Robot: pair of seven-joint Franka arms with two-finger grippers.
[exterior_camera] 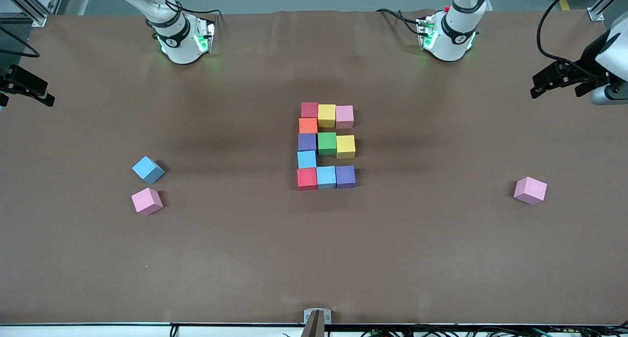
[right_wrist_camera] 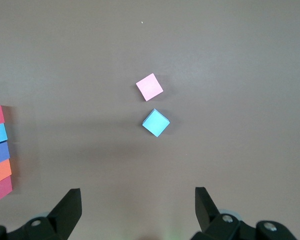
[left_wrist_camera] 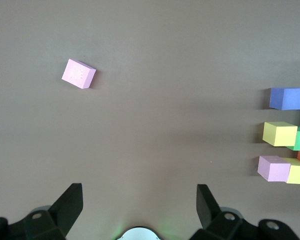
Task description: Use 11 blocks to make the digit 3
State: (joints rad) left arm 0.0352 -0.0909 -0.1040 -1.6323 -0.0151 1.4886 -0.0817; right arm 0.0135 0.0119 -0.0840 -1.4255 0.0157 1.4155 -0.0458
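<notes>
Robotics lab, two arm bases (exterior_camera: 179,38) bolted to brown-covered table (exterior_camera: 245,258), aluminium framing

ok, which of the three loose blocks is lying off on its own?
The pink block toward the left arm's end of the table. The other two, a blue block and another pink block, sit close together toward the right arm's end.

Both arms wait, pulled back away from the digit 3 (exterior_camera: 326,145) in the middle of the table. The left gripper (left_wrist_camera: 140,200) hangs in the air toward the left arm's end, fingers spread wide and holding nothing. The right gripper (right_wrist_camera: 138,201) hangs toward the right arm's end, fingers spread wide too, also empty.
</notes>
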